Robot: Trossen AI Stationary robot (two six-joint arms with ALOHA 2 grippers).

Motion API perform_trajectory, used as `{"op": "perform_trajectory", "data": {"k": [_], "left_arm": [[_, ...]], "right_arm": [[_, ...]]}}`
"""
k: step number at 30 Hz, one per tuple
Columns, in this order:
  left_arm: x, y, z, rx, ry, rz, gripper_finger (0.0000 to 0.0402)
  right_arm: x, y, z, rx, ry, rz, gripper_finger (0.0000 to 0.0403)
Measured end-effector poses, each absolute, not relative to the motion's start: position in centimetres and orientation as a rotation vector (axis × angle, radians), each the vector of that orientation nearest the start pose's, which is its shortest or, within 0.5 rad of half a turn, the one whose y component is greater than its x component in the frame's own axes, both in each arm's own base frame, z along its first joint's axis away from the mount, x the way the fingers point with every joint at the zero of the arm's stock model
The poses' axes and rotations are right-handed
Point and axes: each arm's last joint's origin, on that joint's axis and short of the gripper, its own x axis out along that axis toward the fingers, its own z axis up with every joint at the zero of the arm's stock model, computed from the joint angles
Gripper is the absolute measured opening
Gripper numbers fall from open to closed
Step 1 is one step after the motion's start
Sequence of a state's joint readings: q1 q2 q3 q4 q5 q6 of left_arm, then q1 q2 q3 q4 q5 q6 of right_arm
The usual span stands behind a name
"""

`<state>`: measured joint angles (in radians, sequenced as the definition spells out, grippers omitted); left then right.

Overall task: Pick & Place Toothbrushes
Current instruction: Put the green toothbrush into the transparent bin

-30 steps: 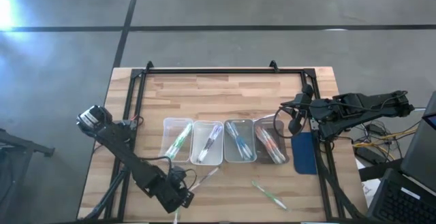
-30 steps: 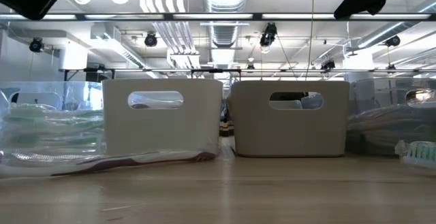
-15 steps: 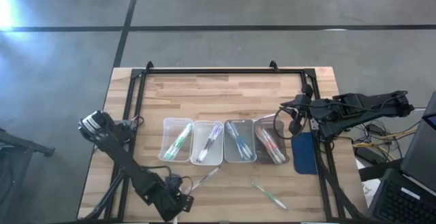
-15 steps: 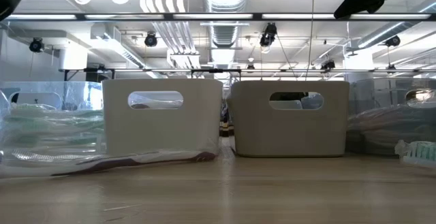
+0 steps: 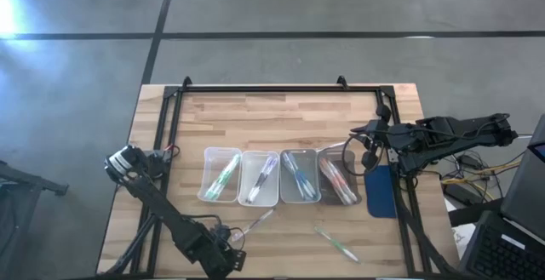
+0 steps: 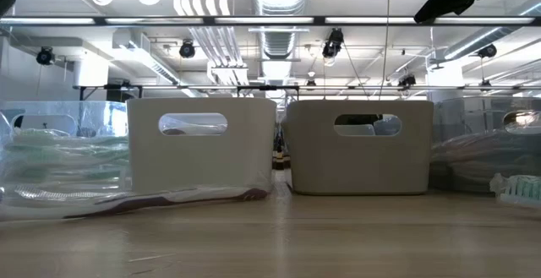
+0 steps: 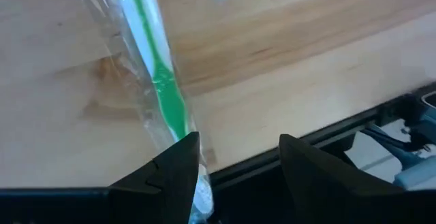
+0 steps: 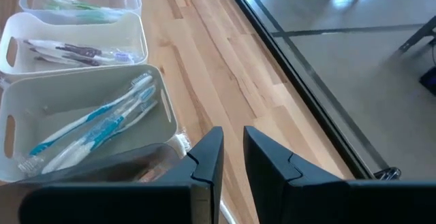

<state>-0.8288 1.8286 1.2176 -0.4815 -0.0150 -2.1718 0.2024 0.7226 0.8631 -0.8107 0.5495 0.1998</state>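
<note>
Four bins (image 5: 279,178) in a row mid-surface, toothbrushes (image 5: 296,176) sorted inside by colour. Two more lie loose on the wood nearer the front edge. Left pincer (image 7: 231,166) at the front edge, fingers spread, a green wrapped toothbrush (image 7: 158,81) beside one finger, not pinched. Right pincer (image 8: 231,157) by the rightmost bin, fingers nearly together, nothing held.

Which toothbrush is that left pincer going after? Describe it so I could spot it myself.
Start at the row of four trays mid-table, then look to the table's near edge, below the leftmost tray. There the open left pincer hovers over a clear-wrapped toothbrush. It has a green handle and overhangs the edge, unlike the other loose brushes.
</note>
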Motion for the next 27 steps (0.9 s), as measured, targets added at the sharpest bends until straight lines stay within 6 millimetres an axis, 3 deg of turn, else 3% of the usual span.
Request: {"op": "perform_trajectory", "data": {"k": [7,27], "left_arm": [[24.6,-26.8,19.4,-1.336,1.273,0.706,0.0206],[24.4,-26.4,17.9,-1.278,1.283,0.786,0.0206]], "right_arm": [[12.9,1.1,31.4,-0.057,0.588,-0.393,0.0052],[12.9,1.1,31.4,-0.054,0.588,-0.395,0.0052]]}}
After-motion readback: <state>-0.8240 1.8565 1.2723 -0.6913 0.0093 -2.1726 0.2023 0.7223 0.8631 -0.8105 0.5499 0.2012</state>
